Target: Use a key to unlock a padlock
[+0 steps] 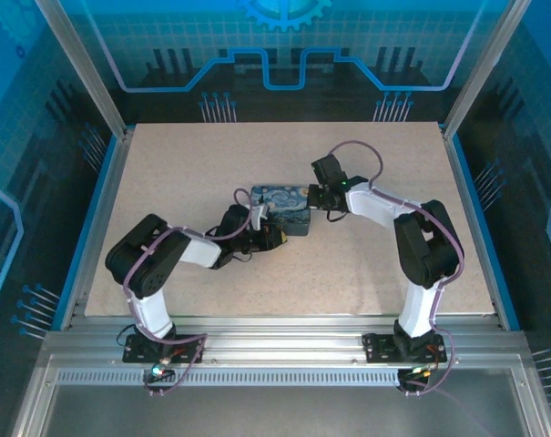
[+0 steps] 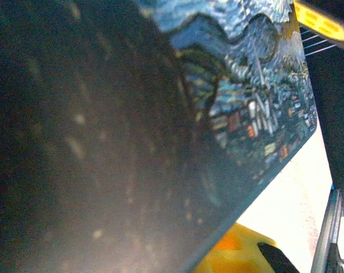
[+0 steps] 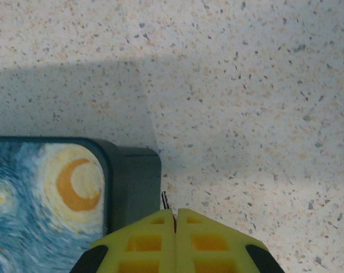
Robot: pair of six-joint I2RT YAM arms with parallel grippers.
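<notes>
— Key (image 3: 164, 199)?
— Pinched in the right gripper (image 3: 174, 214), closed tight on it, tip poking out just beside the tin (image 3: 46, 193), at its dark corner.
— Left gripper (image 1: 262, 235)?
— Clamped on the tin's near side.
— And the tin?
— Middle of the table (image 1: 166, 182), between both grippers.

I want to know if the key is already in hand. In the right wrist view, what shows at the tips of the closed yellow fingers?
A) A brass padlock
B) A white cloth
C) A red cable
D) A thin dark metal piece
D: a thin dark key pokes out at the tips of the shut right gripper, just off the corner of the night-sky tin.
</notes>
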